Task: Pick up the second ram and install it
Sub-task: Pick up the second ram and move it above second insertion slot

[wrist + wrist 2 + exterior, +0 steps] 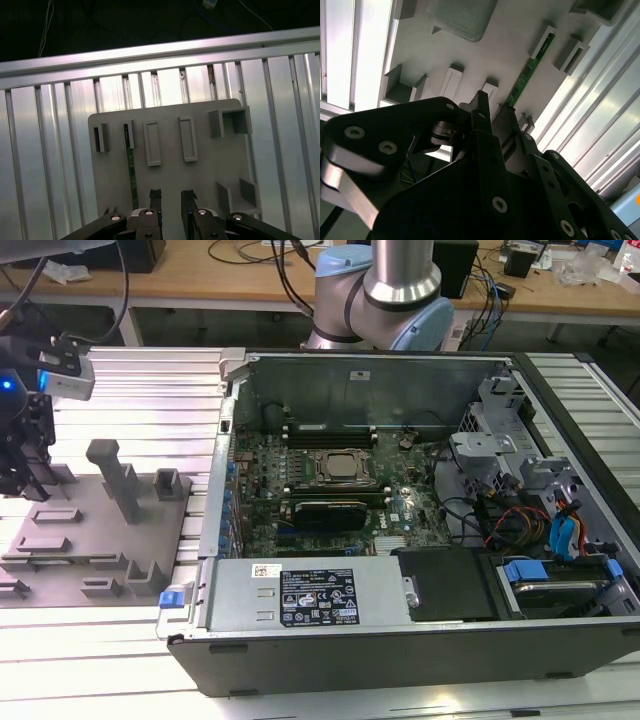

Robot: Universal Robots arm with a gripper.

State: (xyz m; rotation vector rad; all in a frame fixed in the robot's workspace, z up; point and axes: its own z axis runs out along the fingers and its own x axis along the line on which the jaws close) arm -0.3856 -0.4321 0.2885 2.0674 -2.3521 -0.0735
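Ram [131, 170]: stood on its long edge in a slot of the fixture [205, 175]; not yet lifted.
Tool [171, 199]: held above the fixture, its fingers parted by a narrow gap; nothing is gripped.
Offset: in the first wrist view the ram is seen just beside the fingers, not between them.
Risk, missed grip: if the fingers were closed on this line, probably only air would be caught, or one finger would be driven onto the ram's edge.
Risk, collision: the raised blocks round the slots stand close to the fingers and could be struck in a descent.
Risk, skew: a thin board taken off-centre could be tilted in the grip and jammed at its socket.
Exterior view: the tool [25, 455] is placed at the frame's far left, the fixture's post [110, 475] just to its right, and the case [300, 660] well apart at centre and right, all on the bench [130, 380].
Second wrist view: the ram [527, 70] is shown at a slant past the tool body, its green face and end holders made plain.
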